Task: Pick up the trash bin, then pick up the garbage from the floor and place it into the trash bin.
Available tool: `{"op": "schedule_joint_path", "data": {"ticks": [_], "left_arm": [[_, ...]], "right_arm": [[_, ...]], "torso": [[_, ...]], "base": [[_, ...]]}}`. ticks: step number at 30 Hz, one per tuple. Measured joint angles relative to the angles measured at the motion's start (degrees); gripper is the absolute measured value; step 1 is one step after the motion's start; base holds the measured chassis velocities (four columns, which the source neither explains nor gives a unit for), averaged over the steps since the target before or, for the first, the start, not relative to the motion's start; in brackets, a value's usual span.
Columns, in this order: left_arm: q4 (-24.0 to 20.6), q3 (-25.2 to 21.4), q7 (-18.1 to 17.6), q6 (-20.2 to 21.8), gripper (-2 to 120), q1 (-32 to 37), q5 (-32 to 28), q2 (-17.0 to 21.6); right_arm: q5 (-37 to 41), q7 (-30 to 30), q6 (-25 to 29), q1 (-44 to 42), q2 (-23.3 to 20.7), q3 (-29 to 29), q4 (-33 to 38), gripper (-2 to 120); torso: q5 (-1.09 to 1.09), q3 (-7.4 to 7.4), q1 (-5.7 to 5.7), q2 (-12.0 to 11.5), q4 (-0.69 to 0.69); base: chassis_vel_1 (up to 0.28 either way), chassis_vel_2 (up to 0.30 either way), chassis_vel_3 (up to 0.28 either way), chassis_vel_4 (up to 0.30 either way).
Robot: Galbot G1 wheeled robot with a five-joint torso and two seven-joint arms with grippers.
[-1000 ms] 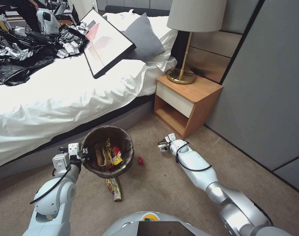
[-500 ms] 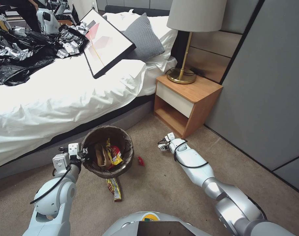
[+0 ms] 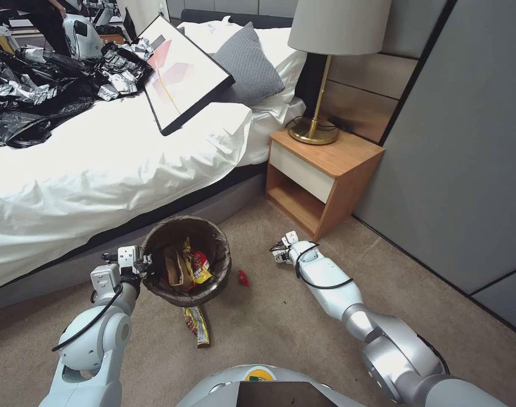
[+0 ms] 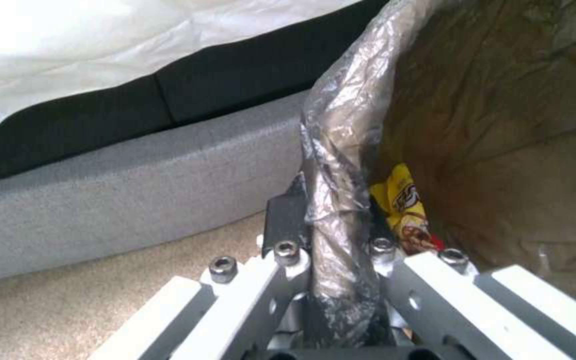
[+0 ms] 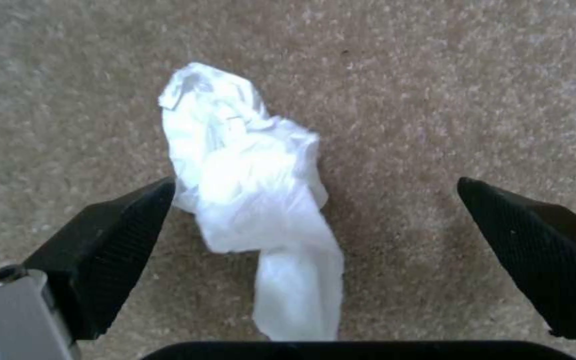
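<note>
Pinching the bag-lined rim of the trash bin (image 3: 185,261), the left gripper (image 3: 138,262) holds it near the bed's (image 3: 99,169) lower edge, with yellow wrappers (image 3: 194,265) and a tan paper bag (image 3: 175,270) inside. Spread wide, the right gripper (image 5: 315,260) hangs over a crumpled white scrap (image 5: 251,190) on the carpet (image 3: 280,328) before the nightstand (image 3: 320,169), one fingertip (image 5: 135,220) at the scrap's edge. A snack wrapper (image 3: 198,326) lies under the bin's near rim and a small red scrap (image 3: 243,277) just beside the bin.

Likely bedroom, bed (image 3: 99,169), nightstand (image 3: 320,175), lamp (image 3: 326,68)
</note>
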Motion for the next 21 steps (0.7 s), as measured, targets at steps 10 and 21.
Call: {"op": "schedule_joint_path", "data": {"ticks": [10,21], "left_arm": [[0.01,0.05,0.00,-0.02,0,0.02,0.04,0.00],[0.02,0.06,0.07,-0.10,0,0.02,0.19,0.03]], "right_arm": [[-1.01,-0.22,0.40,0.15,0.25,0.15,-0.90,97],[-1.17,-0.22,0.41,-0.71,-0.62,0.08,0.96,50]], "torso": [[0.00,0.00,0.00,0.00,0.00],[0.00,0.00,0.00,0.00,0.00]], "base": [[0.000,0.000,0.000,0.000],[0.000,0.000,0.000,0.000]]}}
